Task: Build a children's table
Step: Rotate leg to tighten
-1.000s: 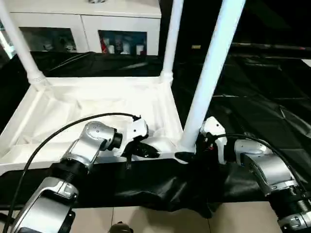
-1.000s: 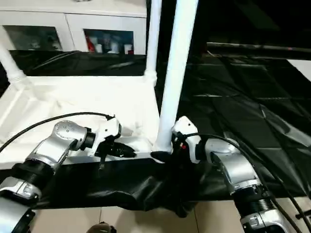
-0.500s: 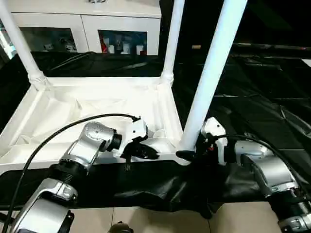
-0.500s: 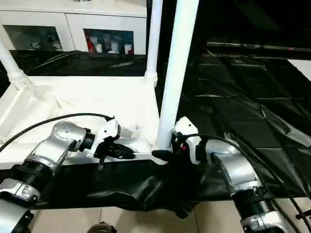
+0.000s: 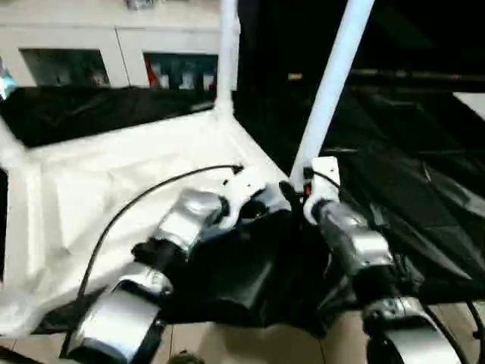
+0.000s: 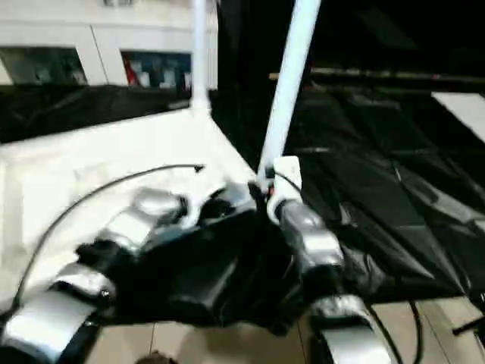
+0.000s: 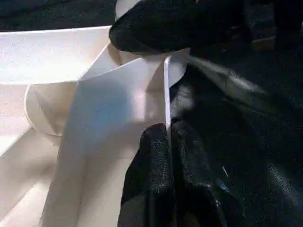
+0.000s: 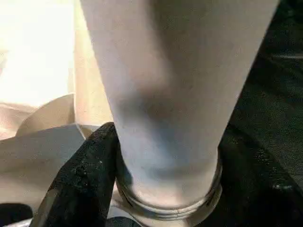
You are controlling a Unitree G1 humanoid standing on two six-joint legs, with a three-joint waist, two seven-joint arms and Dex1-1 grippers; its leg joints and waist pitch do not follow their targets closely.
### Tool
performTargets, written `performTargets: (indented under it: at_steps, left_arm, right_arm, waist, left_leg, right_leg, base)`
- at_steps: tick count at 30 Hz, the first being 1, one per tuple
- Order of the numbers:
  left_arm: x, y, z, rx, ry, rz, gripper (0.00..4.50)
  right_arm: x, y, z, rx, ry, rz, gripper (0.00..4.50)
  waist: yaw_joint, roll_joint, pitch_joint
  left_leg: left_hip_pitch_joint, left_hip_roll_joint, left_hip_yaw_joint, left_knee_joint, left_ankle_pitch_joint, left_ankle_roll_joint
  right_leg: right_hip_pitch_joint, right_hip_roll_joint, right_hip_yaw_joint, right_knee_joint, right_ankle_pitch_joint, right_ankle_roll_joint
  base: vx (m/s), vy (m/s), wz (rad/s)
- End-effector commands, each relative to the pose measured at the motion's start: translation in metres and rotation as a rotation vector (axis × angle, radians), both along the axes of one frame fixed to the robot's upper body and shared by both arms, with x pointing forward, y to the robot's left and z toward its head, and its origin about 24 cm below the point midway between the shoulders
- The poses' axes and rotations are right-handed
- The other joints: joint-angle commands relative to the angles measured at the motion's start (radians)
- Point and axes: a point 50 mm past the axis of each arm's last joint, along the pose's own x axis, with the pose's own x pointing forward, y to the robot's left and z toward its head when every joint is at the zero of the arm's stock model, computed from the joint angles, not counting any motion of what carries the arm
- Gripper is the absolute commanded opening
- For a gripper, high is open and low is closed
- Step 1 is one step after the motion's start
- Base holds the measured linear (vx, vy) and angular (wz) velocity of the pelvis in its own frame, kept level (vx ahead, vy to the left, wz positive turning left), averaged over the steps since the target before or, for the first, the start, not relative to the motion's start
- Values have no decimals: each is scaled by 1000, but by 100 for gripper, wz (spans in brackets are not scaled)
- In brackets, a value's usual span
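A: Right wrist view: the right pincer (image 8: pixel 161 189) is grasping the near leg (image 8: pixel 175 85) just above its collar, one black finger (image 8: pixel 80 175) lying against the tube where it enters the corner socket. Is that safe?

B: Not quite, I'd judge. A sideways pull there could be prying the leg out of the socket or tilting it.

A: And the left pincer (image 7: pixel 169 156)?

B: It is clenched on the thin rim of the upturned table top (image 5: pixel 114 182), close beside the same corner. The fingers are pinching a narrow edge, so it could be slipping off.

A: Where is everything sitting?

B: The top is lying ribs-up on the black-covered bench (image 5: pixel 409 189), another leg (image 5: pixel 227 53) standing at the far corner. A jerk could drag it off the near edge.
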Motion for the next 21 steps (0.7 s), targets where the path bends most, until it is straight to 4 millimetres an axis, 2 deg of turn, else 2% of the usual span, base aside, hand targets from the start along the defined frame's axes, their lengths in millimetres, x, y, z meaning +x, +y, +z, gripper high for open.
performTargets:
  at_steps: [1,3,4,6,7,12,13,17,19,20,21]
  left_arm:
    - [-7,-32,5,-54,-13,-97,0]
    - [-6,-30,6,-54,-19,-97,0]
    - [-6,-29,6,-55,-21,-98,0]
    - [-4,-22,7,-50,-39,-104,0]
    - [-3,-17,6,-49,-36,-102,0]
    - [-2,-5,5,-48,-34,-98,0]
    - [-2,1,6,-53,-47,-115,0]
    - [-6,13,7,-85,-46,-190,0]
    - [-10,20,8,-101,-29,-251,0]
    - [-13,23,9,-103,-17,-281,0]
    - [-14,25,9,-104,-12,-293,0]
  right_arm:
    - [-10,27,-18,1,81,97,268]
    - [-9,26,-16,-13,61,111,268]
    - [-9,26,-16,-16,58,113,268]
    - [-5,20,-9,-3,18,123,268]
    - [-3,15,-7,7,2,132,323]
    - [-2,-1,1,1,-47,175,357]
    - [-3,-7,6,-10,-70,213,379]
    - [-14,-17,15,-56,-97,423,379]
    - [-24,-22,17,-88,-87,541,379]
    - [-28,-25,18,-100,-79,586,379]
    - [-29,-27,18,-103,-75,603,379]
  waist:
    - [-6,3,-57]
    - [-6,4,-56]
    - [-5,10,-56]
    - [-6,7,-56]
    - [-7,8,-56]
    - [-7,9,-59]
    - [-8,8,-60]
    - [-6,5,-64]
    - [-2,4,-64]
    - [0,4,-62]
    - [-1,6,-61]
  left_leg:
    - [16,27,-12,-69,-286,-42]
    - [16,27,-12,-70,-292,-35]
    - [16,28,-13,-70,-295,-36]
    - [16,28,-13,-71,-303,-34]
    - [17,29,-14,-72,-310,-32]
    - [14,28,-11,-67,-264,-17]
    - [12,27,-9,-65,-248,-11]
    - [8,27,-8,-56,-178,20]
    - [8,27,-6,-53,-168,36]
    - [4,29,-6,-53,-169,50]
    - [6,30,-5,-54,-175,48]
  right_leg:
    - [32,-70,55,-86,-220,-139]
    - [32,-69,54,-88,-227,-134]
    - [31,-70,54,-88,-233,-133]
    - [32,-68,54,-90,-241,-131]
    - [32,-70,54,-91,-251,-130]
    - [35,-67,55,-85,-185,-144]
    - [38,-65,54,-81,-155,-148]
    - [44,-60,52,-68,-25,-171]
    - [48,-60,51,-66,-5,-179]
    - [49,-60,51,-64,-6,-182]
    - [46,-60,50,-66,-20,-183]
  base:
    - [0,0,0]
    - [0,0,0]
    - [0,0,0]
    - [0,0,0]
    - [0,0,0]
    - [0,0,0]
    - [0,0,0]
    - [0,0,0]
    - [0,0,0]
    - [0,0,0]
    - [0,0,0]
